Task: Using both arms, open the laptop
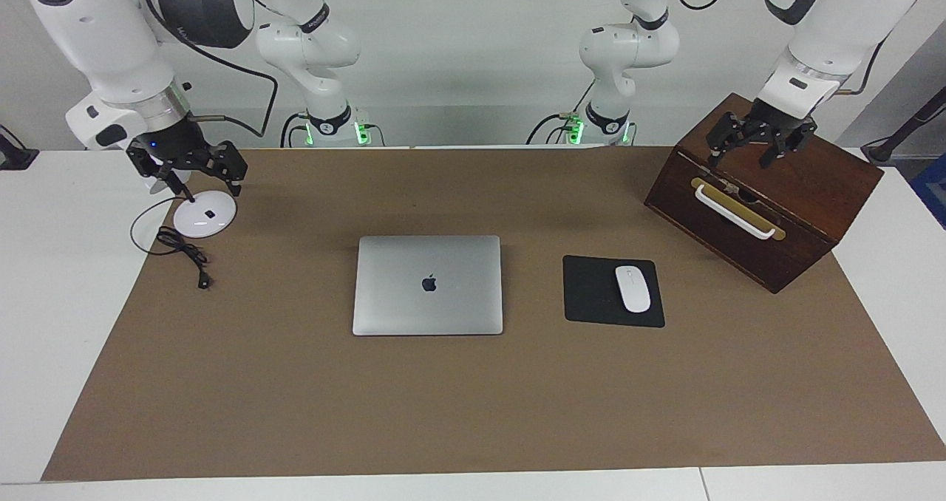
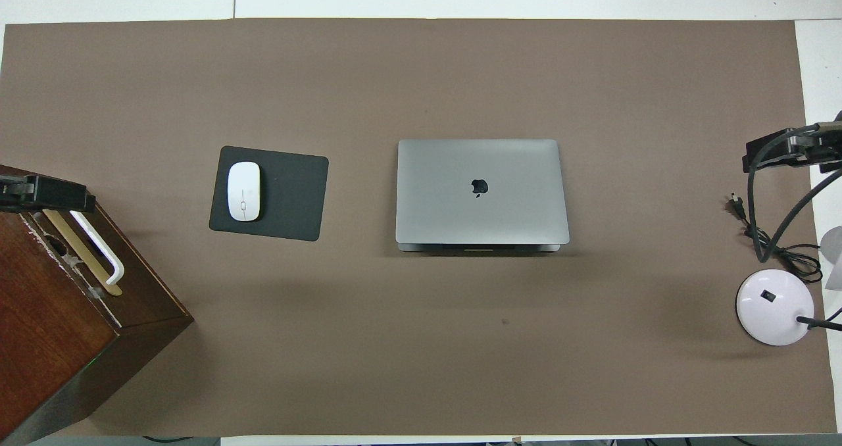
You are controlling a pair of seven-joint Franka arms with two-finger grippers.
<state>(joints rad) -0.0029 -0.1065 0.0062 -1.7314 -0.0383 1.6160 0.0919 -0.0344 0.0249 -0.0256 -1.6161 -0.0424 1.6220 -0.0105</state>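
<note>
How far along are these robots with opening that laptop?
Nothing looks done yet: the laptop lies shut on the brown mat. Nothing is in hand. The left gripper hangs open over the wooden box, the right gripper over the lamp base. Reaching, gripping and lifting the lid all remain.

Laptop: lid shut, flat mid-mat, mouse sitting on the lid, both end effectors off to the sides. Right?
Not quite. The mouse sits on the black mousepad beside the laptop, not on its lid, as the facing view shows. The rest holds: lid shut, left end effector over the wooden box, right end effector over the lamp base.
</note>
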